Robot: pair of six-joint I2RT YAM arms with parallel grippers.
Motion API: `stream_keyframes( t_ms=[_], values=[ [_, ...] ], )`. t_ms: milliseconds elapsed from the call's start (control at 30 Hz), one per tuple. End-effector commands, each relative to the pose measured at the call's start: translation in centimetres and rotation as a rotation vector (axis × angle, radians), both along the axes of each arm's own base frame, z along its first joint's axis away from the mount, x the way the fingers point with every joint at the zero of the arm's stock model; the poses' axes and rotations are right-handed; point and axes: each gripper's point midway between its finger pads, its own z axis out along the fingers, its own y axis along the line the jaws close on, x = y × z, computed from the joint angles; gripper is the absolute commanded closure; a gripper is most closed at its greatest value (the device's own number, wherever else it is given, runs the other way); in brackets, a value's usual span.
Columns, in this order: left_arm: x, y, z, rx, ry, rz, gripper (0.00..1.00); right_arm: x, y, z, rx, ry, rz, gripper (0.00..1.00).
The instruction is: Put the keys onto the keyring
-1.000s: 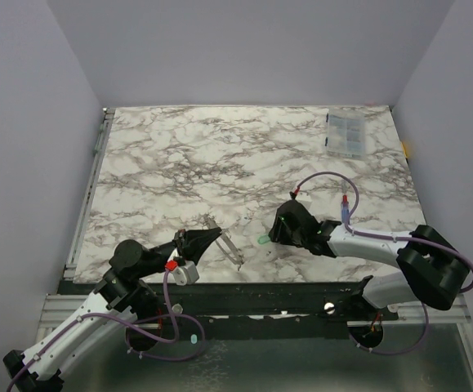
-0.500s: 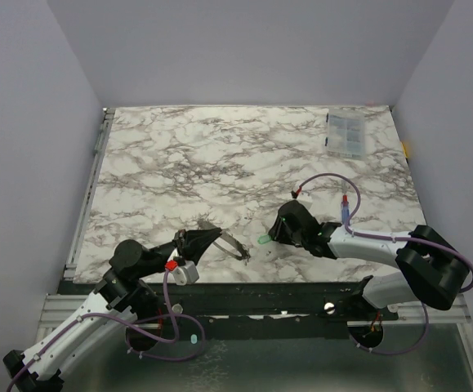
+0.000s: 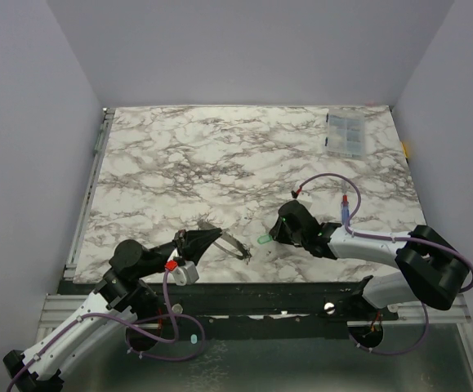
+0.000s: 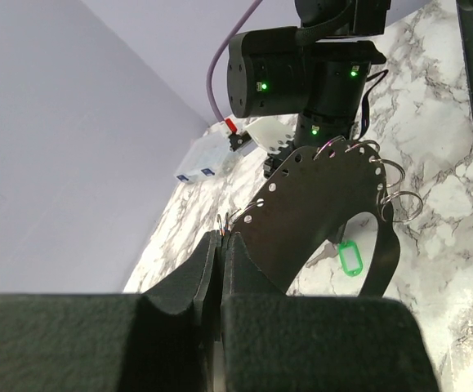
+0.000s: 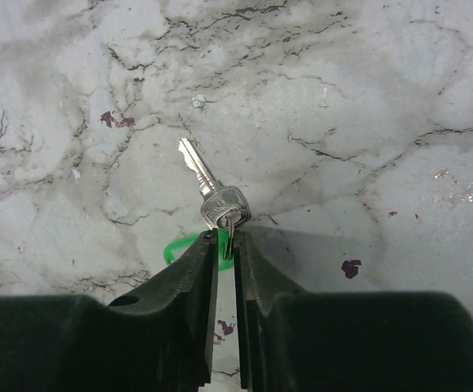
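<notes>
My left gripper [image 4: 221, 238] is shut on the rim of the keyring [image 4: 318, 204], a large dark loop with holes and small wire rings along its edge. It holds the keyring [image 3: 229, 243] well above the table near the front edge. A silver key [image 5: 211, 192] with a green tag [image 5: 175, 249] lies flat on the marble. My right gripper [image 5: 226, 237] is low over it, open by a narrow gap. Its fingertips straddle the small ring on the key's head. From above, the green tag [image 3: 263, 241] sits right at the right gripper [image 3: 275, 237].
A clear plastic box [image 3: 346, 133] lies at the back right of the marble table [image 3: 220, 155]. A purple cable [image 3: 322, 180] loops above the right arm. The black front rail [image 3: 285, 298] runs close in front of both grippers.
The right jaws have narrowed around the key's small ring. The left gripper has turned the keyring so it shows wider from above. The key has stayed in place.
</notes>
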Motion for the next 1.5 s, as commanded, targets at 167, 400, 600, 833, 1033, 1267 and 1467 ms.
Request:
stream_keyframes(
  t_ms=[167,400,600,833,1033,1267,1467],
  values=[
    [-0.5,0.0,1.5,-0.036,-0.036,-0.022,1.0,0.4,-0.1,-0.5,-0.032,0.0,-0.005,0.81],
    [-0.5,0.0,1.5,-0.037,-0.036,-0.024,1.0,0.6,0.0,0.3,-0.038,-0.03,0.026,0.99],
    [-0.5,-0.1,1.4,-0.035,-0.028,-0.025,1.0,1.4,0.4,4.2,-0.114,-0.15,0.185,0.99],
    [-0.7,-0.4,1.1,-0.027,-0.014,-0.047,1.0,1.8,0.2,13.2,-0.15,-0.47,0.387,0.99],
    [-1.3,-0.8,1.0,-0.024,-0.001,-0.092,1.0,0.1,0.9,19.0,-0.117,-0.708,0.567,0.99],
    [-2.6,-1.6,0.6,-0.015,0.032,-0.183,1.0,-3.7,2.7,21.8,-0.09,-0.94,0.833,0.99],
    [-3.8,-2.3,-0.1,0.006,0.076,-0.277,1.0,-8.2,4.5,22.3,-0.058,-1.155,1.06,0.99]
  ],
)
